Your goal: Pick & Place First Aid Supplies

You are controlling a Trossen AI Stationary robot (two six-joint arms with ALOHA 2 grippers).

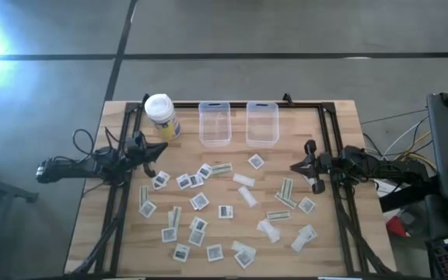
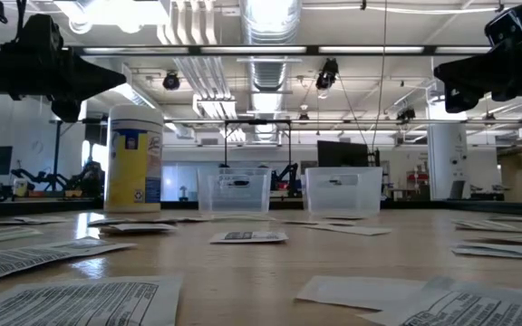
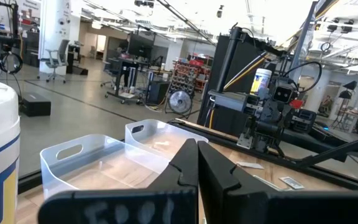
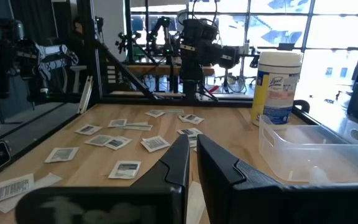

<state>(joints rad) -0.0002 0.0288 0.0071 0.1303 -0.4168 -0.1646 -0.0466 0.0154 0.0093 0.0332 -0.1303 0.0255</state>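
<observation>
Packets (image 1: pixel 200 201) lie scattered across the table (image 1: pixel 333 233); left gripper (image 1: pixel 160 148) and right gripper (image 1: pixel 294 166) hover above opposite edges, fingers closed, empty.

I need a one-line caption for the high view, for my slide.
Both grippers, left and right, wait shut above scattered first aid packets near two empty clear bins.

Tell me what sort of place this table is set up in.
Probably a robotics lab or workshop in a big industrial hall. The low view shows bare ceiling ducts and strip lights overhead, the left wrist view shows workbenches and an office chair on an open concrete floor, and other robot rigs stand nearby.
</observation>
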